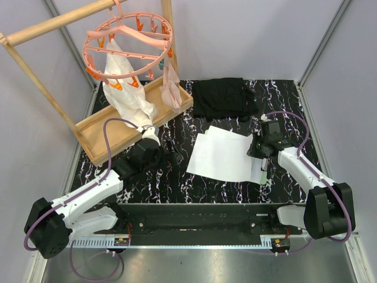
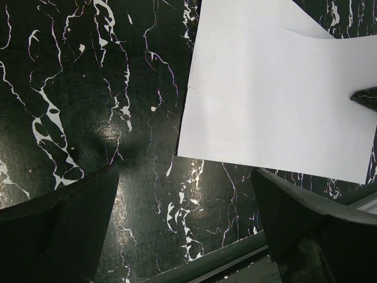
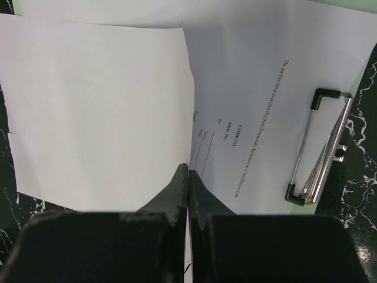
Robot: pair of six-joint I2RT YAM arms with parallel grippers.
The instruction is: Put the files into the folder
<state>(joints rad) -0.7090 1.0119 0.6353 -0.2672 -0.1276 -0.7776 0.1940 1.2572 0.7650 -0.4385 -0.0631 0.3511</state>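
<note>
Right gripper (image 3: pixel 187 177): jaws together, pinched on the right edge of the blank top sheet (image 3: pixel 100 112). A white sliver of paper shows between the fingers (image 3: pixel 171 200). Under it lies a printed sheet (image 3: pixel 253 88) on the folder (image 3: pixel 359 23); green shows only in the top corners of the right wrist frame and along the folder's edge by the clip. Clip (image 3: pixel 318 150) at frame right, over the printed sheet's edge.

Top view: files (image 1: pixel 221 156) are a fanned stack at frame centre on the table (image 1: pixel 177 188), hiding most of the folder.

Left gripper (image 2: pixel 185 177): jaws wide apart, holding nothing, over bare table just below-left of the stack's corner.

Black cloth (image 1: pixel 224 97) is just above the stack. Tray (image 1: pixel 94 132) is upper left.
</note>
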